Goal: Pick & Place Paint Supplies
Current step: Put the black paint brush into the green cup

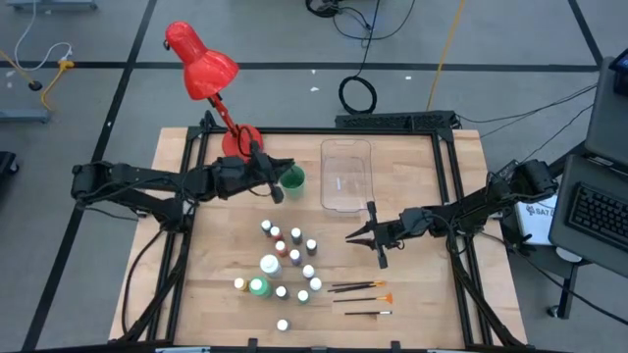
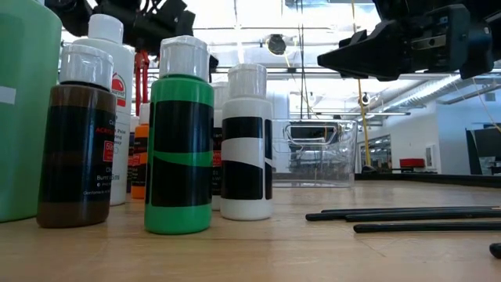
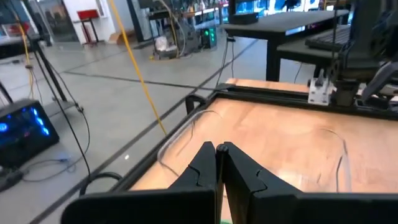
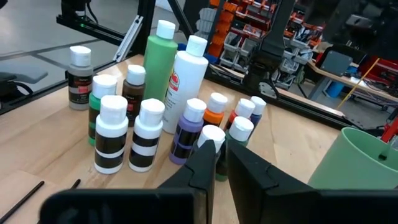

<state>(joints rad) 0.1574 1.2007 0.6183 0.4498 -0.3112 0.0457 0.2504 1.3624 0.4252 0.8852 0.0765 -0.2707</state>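
Small white-capped paint bottles (image 1: 287,257) stand in a cluster on the wooden table, with a bigger white bottle (image 4: 186,81) and a bigger green one (image 4: 160,59) among them. Thin dark brushes (image 1: 359,287) lie flat to their right. My right gripper (image 1: 350,236) hovers level to the right of the cluster, pointing at it. Its fingers (image 4: 202,165) stand a narrow gap apart with nothing between them. My left gripper (image 3: 219,155) is shut and empty. It sits over the green cup (image 1: 293,180), facing the clear tray (image 3: 186,134).
The clear plastic tray (image 1: 329,176) stands at the far middle of the table, just right of the green cup. A red desk lamp (image 1: 204,67) rises from its base (image 1: 240,143) at the far left. Bare wood lies between the tray and the brushes.
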